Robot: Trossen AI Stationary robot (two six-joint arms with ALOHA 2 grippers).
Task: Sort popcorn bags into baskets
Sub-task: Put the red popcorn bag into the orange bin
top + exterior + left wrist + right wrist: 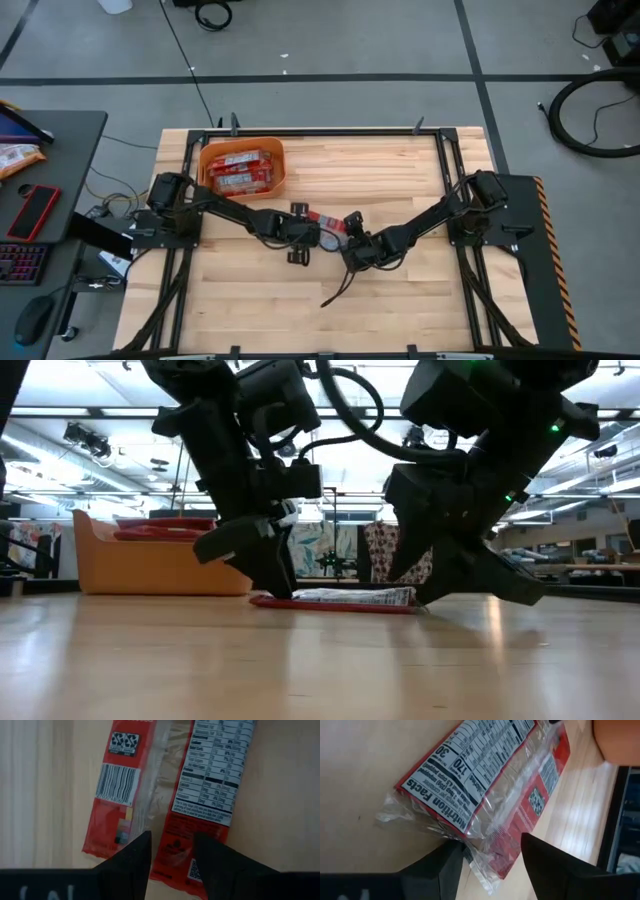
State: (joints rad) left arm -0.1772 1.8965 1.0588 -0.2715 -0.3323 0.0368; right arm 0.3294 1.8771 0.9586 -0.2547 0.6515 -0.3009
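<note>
Arms reach inward low over the worktop and meet at mid-table, tools pointing down at one bag lying flat there. Left tool and right tool each have fingers apart, straddling opposite ends of the bag. Other bags fill the orange basket near the far-left corner.

— Where is the loose popcorn bag placed?

— It is laid flat on the table near the middle, between the left gripper and the right gripper.

— And the basket?

— It is set at the table's far left corner, well apart from that bag. Several popcorn bags are stacked inside it.
</note>
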